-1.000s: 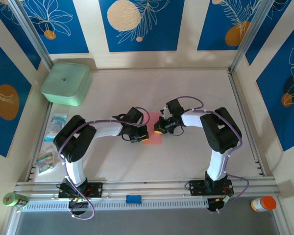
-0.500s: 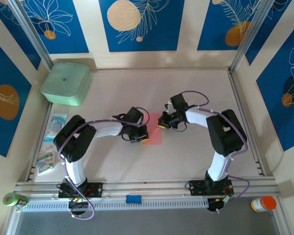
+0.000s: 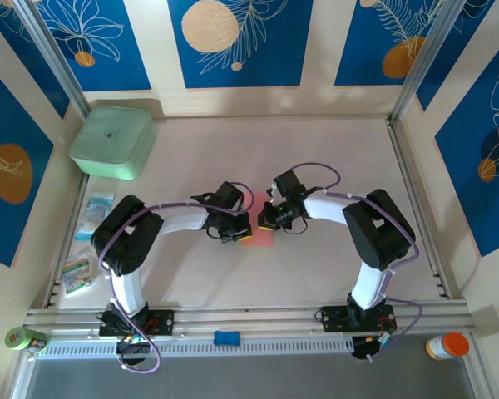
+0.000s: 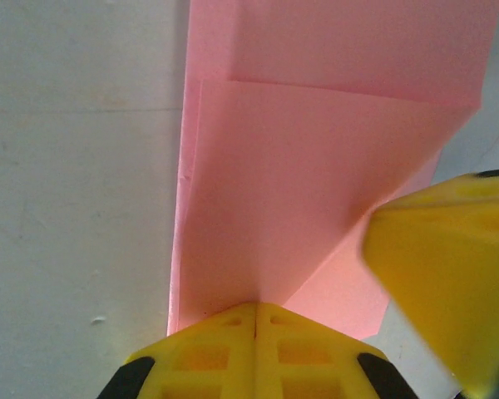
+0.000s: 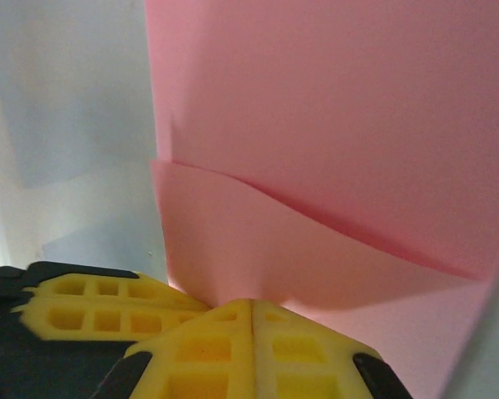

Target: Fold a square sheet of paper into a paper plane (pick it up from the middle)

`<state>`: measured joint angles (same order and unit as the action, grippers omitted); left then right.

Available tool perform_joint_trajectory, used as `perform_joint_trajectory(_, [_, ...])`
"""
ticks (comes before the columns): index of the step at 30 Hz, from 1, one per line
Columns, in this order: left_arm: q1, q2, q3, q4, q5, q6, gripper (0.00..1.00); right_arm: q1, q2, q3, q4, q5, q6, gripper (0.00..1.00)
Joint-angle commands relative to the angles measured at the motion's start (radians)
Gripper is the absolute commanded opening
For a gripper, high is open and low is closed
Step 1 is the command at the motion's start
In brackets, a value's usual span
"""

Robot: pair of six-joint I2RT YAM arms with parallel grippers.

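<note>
**Early folds in, nose and wings left to make**

The square sheet of paper (image 3: 258,235) lies on the table (image 3: 316,266) near its middle, between the 2 arms. It is no longer a flat square. In the left wrist view it reads as a narrow pink strip with at least 1 layer doubled over on top, 1 fold edge running straight across and another slanting down toward the near corner. In the right wrist view a flap stands slightly lifted, its edge curved, not pressed flat.

I judge the job to be at an early-to-middle stage. Some folds exist, but I see no pointed tip, no centre ridge and no wings. The lifted flap needs creasing down, and the shaping folds remain.

The left gripper (image 4: 255,309) is clenched, with its yellow fingertips touching the near edge of the paper. The right gripper (image 5: 251,306) is clenched too, its tips over the paper, close beside the left gripper's. Whether either one pinches a layer or only presses on it, I cannot tell.

Count: 1 pink sheet, 2 grippers, 1 mint-green box (image 3: 112,141) at the far left corner, 2 small printed packets (image 3: 95,214) along the left side, well apart from the paper.
</note>
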<state>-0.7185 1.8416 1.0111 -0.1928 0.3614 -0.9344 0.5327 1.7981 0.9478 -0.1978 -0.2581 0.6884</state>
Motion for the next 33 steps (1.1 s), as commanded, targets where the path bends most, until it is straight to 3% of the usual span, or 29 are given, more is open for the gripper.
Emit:
perform_joint_trajectory(1, [-0.007, 0.025, -0.012, -0.109, -0.040, 0.013, 0.00, -0.001, 0.035, -0.003, 0.023, -0.040, 0.016, 0.00])
perform_joint_trajectory(14, [-0.007, 0.028, -0.026, -0.112, -0.037, 0.015, 0.00, -0.277, 0.018, -0.069, 0.095, -0.029, 0.008, 0.00])
perform_joint_trajectory(22, [-0.008, 0.038, 0.006, -0.107, -0.013, 0.019, 0.00, -0.134, -0.123, -0.047, 0.009, 0.048, -0.018, 0.00])
perform_joint_trajectory(28, [-0.007, 0.038, 0.017, -0.105, -0.007, 0.020, 0.00, -0.026, -0.043, -0.029, 0.024, 0.016, 0.017, 0.00])
perform_joint_trajectory(33, [-0.009, 0.024, 0.025, -0.092, 0.011, 0.037, 0.00, -0.010, 0.024, 0.000, 0.025, 0.010, 0.034, 0.00])
